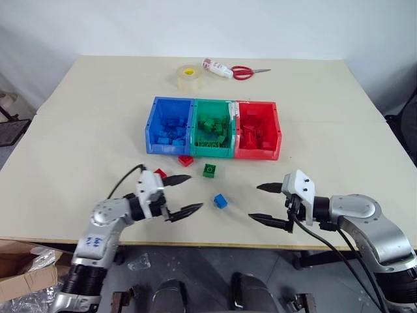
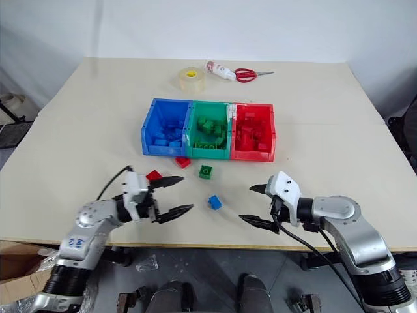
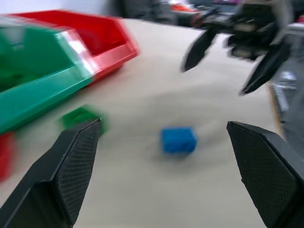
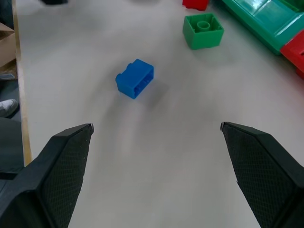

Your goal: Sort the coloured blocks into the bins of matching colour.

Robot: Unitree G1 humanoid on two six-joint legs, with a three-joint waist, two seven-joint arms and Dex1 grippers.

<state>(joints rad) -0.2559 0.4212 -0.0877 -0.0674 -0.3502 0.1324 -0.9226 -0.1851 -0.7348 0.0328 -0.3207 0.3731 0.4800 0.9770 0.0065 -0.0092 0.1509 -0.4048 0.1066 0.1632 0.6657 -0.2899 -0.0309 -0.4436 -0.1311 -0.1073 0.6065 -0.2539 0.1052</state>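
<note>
Three joined bins stand mid-table: blue [image 1: 166, 149], green [image 1: 210, 151] and red [image 1: 256, 153], each with several matching blocks inside. Loose blocks lie in front of them: a blue block [image 1: 220, 201], a green block [image 1: 209, 170], a red block [image 1: 186, 160] by the bins, and another red block [image 1: 160, 173] beside my left gripper. My left gripper [image 1: 194, 192] is open just left of the blue block [image 3: 178, 139], pointing towards it. My right gripper [image 1: 255, 202] is open to the right of that blue block [image 4: 135, 78]. Both are empty.
A tape roll [image 1: 189, 77], a small white bottle [image 1: 217, 68] and red-handled scissors [image 1: 244, 72] lie at the far side of the table. The table's front edge [image 1: 215, 242] runs just below both grippers. A cardboard box [image 1: 16, 261] sits on the floor at the left.
</note>
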